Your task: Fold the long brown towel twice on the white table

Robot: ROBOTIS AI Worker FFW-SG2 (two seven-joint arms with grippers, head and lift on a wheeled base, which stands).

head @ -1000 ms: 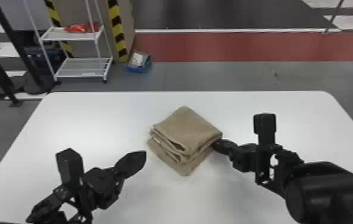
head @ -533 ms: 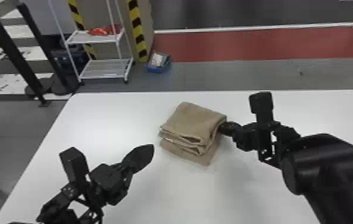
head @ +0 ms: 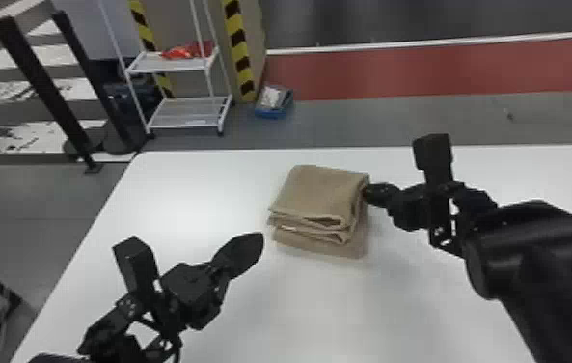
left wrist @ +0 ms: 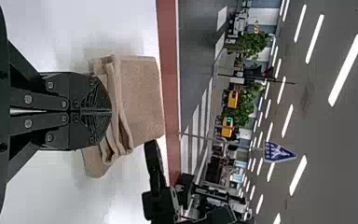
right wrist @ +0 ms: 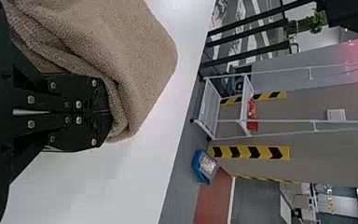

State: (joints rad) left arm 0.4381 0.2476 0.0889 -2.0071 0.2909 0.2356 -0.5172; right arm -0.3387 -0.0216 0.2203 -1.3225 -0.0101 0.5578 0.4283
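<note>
Grey floor [head: 395, 120], red strip [head: 443, 70] across far side; white rack [head: 169, 70] far left, red item [head: 185, 52] on upper shelf; yellow-black striped edge [head: 237, 38], blue bin [head: 272, 114] just right; black posts [head: 34, 84] left; ceiling lights [left wrist: 346, 70] lit

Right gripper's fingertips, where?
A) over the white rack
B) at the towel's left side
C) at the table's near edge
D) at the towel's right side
D: in the head view, the right gripper has its tips right up at the right side of the folded towel, and the right wrist view shows them against the cloth's edge.
</note>
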